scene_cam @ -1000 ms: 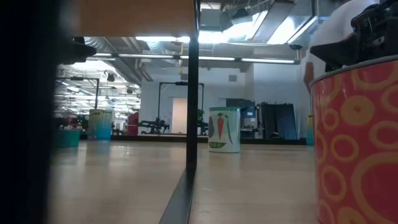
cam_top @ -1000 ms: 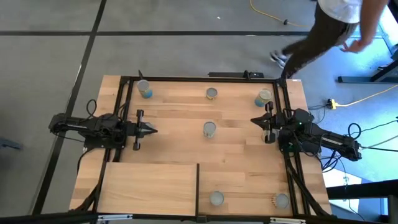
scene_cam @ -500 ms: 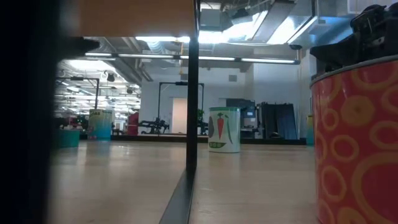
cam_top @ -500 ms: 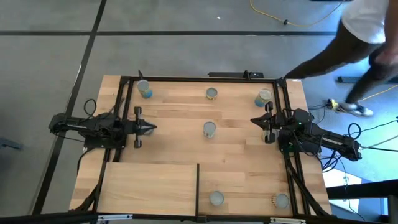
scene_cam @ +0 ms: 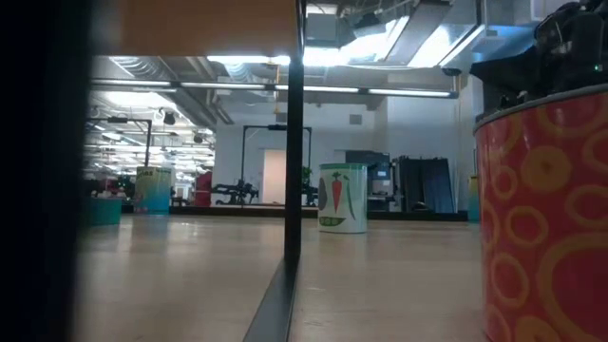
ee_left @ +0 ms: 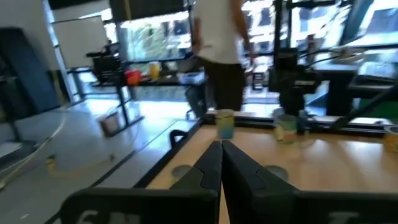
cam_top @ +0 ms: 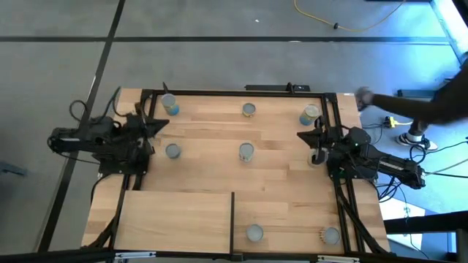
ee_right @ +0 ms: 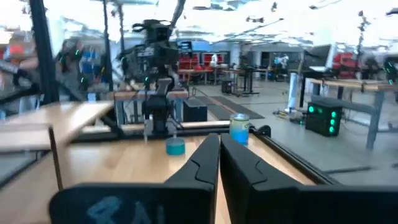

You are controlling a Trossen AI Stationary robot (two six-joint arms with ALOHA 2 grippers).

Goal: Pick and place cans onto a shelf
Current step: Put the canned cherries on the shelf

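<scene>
From above, the desk (cam_top: 292, 175) carries eight cans. Taking its middle as the clock's centre, one teal-sided can (cam_top: 169, 104) stands at 10 o'clock in the far left corner, a second can (cam_top: 248, 109) at 12 near the far edge, and a third can (cam_top: 310, 114) at 2 in the far right corner. A fourth can (cam_top: 246, 151) stands almost at the centre, and a fifth can (cam_top: 172, 151) lies toward 9 o'clock, just beside the left arm. Two more stand near the front edge: a grey-topped can (cam_top: 254, 233) at 5 and a can with a red-and-orange ringed side (cam_top: 330, 235) at 6; that one fills the right side of the low view (scene_cam: 541, 218). An eighth stands under the right tool, near 3 o'clock.

The shelf (cam_top: 175, 219), a smooth pale board with a thin black upright edge (cam_top: 232, 219), lies at 7 to 8 o'clock and is bare of cans.

The left tool (cam_top: 151, 126) sits at the desk's left edge near 9 to 10 o'clock, turned toward the far corner; its fingers (ee_left: 208, 167) are pressed together on nothing. The right tool (cam_top: 316, 139) sits at the right edge near 3 o'clock, its fingers (ee_right: 205, 158) meeting at their tips, nothing between them.

A person (cam_top: 431, 109) shows blurred on the floor beyond the desk's right side.
</scene>
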